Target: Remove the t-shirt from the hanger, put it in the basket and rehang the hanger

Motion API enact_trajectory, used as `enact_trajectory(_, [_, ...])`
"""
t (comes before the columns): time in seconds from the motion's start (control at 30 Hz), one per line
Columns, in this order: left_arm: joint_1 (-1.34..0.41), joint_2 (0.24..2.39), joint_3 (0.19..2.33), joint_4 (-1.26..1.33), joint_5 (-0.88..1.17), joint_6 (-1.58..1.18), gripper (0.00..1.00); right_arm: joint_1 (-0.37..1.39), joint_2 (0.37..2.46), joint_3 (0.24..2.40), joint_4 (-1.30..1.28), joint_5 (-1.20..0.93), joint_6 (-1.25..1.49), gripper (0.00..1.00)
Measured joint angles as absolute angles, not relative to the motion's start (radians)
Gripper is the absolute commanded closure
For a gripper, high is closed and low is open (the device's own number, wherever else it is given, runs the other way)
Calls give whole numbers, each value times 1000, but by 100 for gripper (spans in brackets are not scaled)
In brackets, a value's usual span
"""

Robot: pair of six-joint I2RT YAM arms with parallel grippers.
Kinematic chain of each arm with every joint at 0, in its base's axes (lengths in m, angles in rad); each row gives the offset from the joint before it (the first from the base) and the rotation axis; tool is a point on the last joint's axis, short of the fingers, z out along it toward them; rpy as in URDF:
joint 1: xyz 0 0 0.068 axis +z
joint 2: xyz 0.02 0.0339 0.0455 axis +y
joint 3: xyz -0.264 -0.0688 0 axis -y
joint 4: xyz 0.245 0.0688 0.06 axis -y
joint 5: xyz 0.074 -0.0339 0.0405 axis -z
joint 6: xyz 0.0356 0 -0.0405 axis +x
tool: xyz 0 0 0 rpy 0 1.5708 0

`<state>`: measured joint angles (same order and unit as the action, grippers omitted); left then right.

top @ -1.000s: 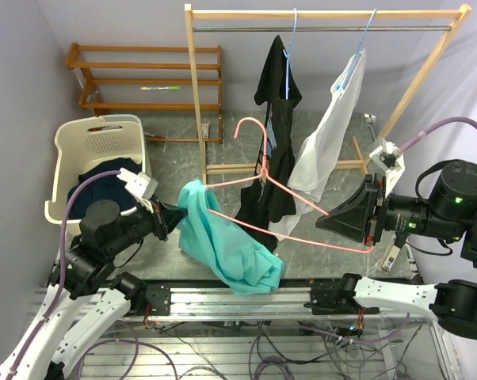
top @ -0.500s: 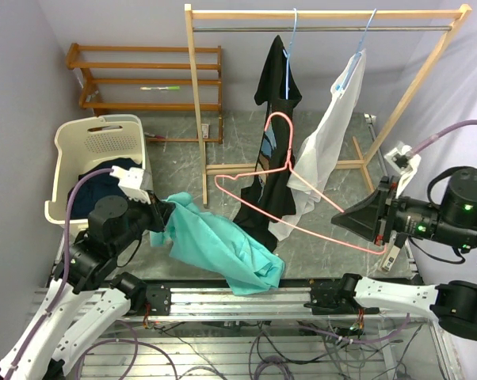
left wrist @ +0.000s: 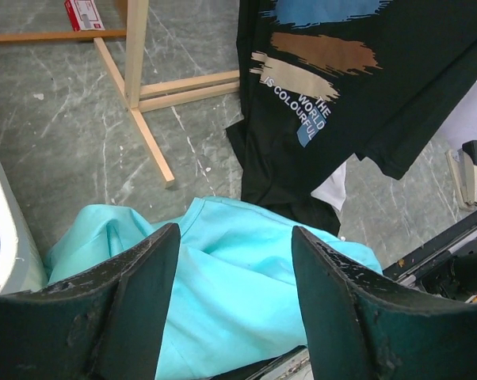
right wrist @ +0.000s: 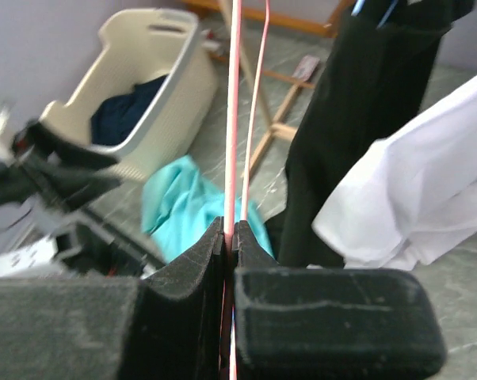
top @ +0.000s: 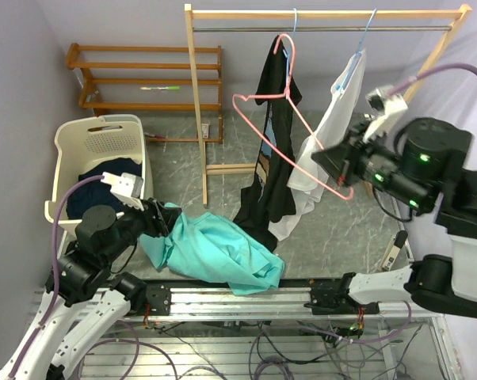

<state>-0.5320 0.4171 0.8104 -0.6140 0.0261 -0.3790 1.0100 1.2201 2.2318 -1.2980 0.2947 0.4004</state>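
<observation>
The teal t-shirt [top: 215,253] lies crumpled on the grey table, off the hanger. My left gripper [top: 161,222] hangs open just over its left end. In the left wrist view the cloth [left wrist: 223,277] fills the gap below the spread fingers of that gripper [left wrist: 234,237], with nothing pinched. The bare pink hanger [top: 291,71] is raised high, its hook near the rail beside the black shirt. My right gripper [top: 345,170] is shut on the hanger's right shoulder wire. The right wrist view shows its pads [right wrist: 231,229] clamped on the pink wire [right wrist: 237,103], and the t-shirt [right wrist: 175,206] far below.
A wooden garment rack [top: 195,103] stands behind, with a black t-shirt [top: 274,134] and a white shirt [top: 330,134] on blue hangers. A cream laundry basket [top: 62,162] holding dark clothes sits at the left. A wooden shelf [top: 143,71] is at the back left.
My left gripper opened and let go of the teal t-shirt, which slid off the hanger and sank onto the table. My right arm swung the emptied hanger up toward the rail.
</observation>
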Motion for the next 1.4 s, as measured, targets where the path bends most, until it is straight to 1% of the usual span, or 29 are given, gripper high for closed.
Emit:
enact_trajectory(0.17, [-532, 412, 810, -614, 26, -379, 32, 1010, 1347, 2260, -1193, 475, 350, 100])
enact_trajectory(0.23, [-532, 413, 810, -614, 26, -379, 33, 1010, 1372, 2219, -1106, 533, 324, 100])
enact_trajectory(0.37, [-532, 413, 810, -614, 27, -379, 33, 1010, 1357, 2112, -955, 595, 289, 100])
enact_trajectory(0.47, [-532, 413, 810, -614, 27, -379, 33, 1010, 1345, 2069, -853, 617, 271, 100])
enact_trajectory(0.67, [-532, 413, 810, -614, 27, -379, 34, 1010, 1377, 2067, -707, 641, 246, 100])
enact_trajectory(0.93, [-532, 413, 810, -614, 27, -379, 34, 1010, 1534, 2072, -638, 643, 229, 100])
enact_trajectory(1.13, [-532, 412, 810, -614, 27, -379, 34, 1003, 1584, 2072, -618, 640, 228, 100])
enact_trajectory(1.17, [-532, 412, 810, -614, 27, -379, 34, 1002, 1588, 2072, -616, 638, 228, 93])
enact_trajectory(1.2, [-532, 412, 810, -614, 27, -379, 34, 1001, 1589, 2071, -616, 636, 228, 81])
enact_trajectory(1.23, [-532, 411, 810, -614, 27, -379, 34, 1000, 1589, 2066, -612, 631, 230, 72])
enact_trajectory(1.3, [-532, 409, 810, -614, 27, -379, 34, 999, 1583, 2049, -597, 619, 236, 60])
enact_trajectory(1.33, [-532, 407, 810, -614, 27, -379, 34, 998, 1575, 2032, -590, 613, 239, 53])
enact_trajectory(1.37, [-532, 406, 810, -614, 27, -379, 33, 998, 1566, 2016, -589, 608, 243, 37])
enact_trajectory(1.4, [-532, 405, 810, -614, 27, -379, 33, 998, 1554, 1994, -587, 601, 247, 27])
